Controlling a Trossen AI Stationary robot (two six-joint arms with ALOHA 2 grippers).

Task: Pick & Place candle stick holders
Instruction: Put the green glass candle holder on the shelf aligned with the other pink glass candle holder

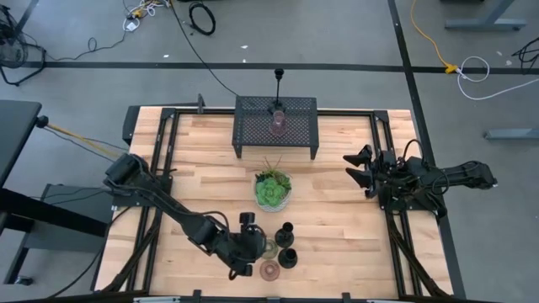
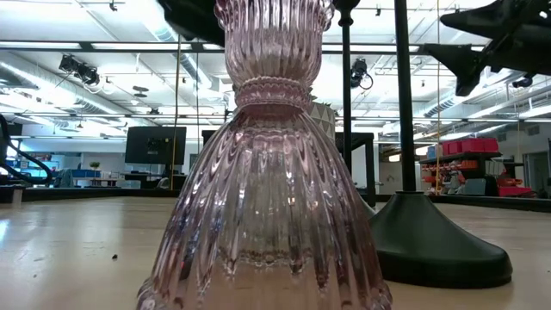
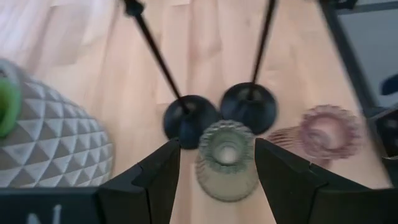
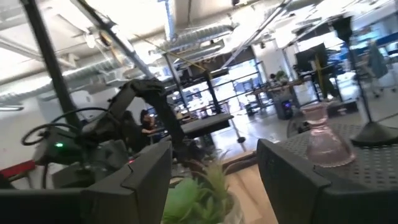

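Dark fingers of our left gripper (image 3: 217,174) are standing spread wide, straddling the greenish glass cup (image 3: 226,158) without clearly pressing on it; the cup is sitting upright on the wooden table (image 1: 202,181), mouth pointing up. Just beyond the fingertips we are seeing two black candlesticks (image 3: 189,118), bases side by side, thin stems rising vertically. Beside them, to one side of our gripper, a pink glass cup (image 3: 329,129) is standing upright too. On the other side a faceted grey bowl with the green plant (image 1: 273,189) is sitting close by. Our left arm is reaching diagonally across the near table edge, wrist tilted downward. Farther off, a black mesh rack (image 1: 276,122) is carrying another pink glass holder (image 1: 278,122) and a third candlestick (image 1: 279,84). Our right gripper (image 1: 360,168) is waiting released, well apart near the table's right edge.
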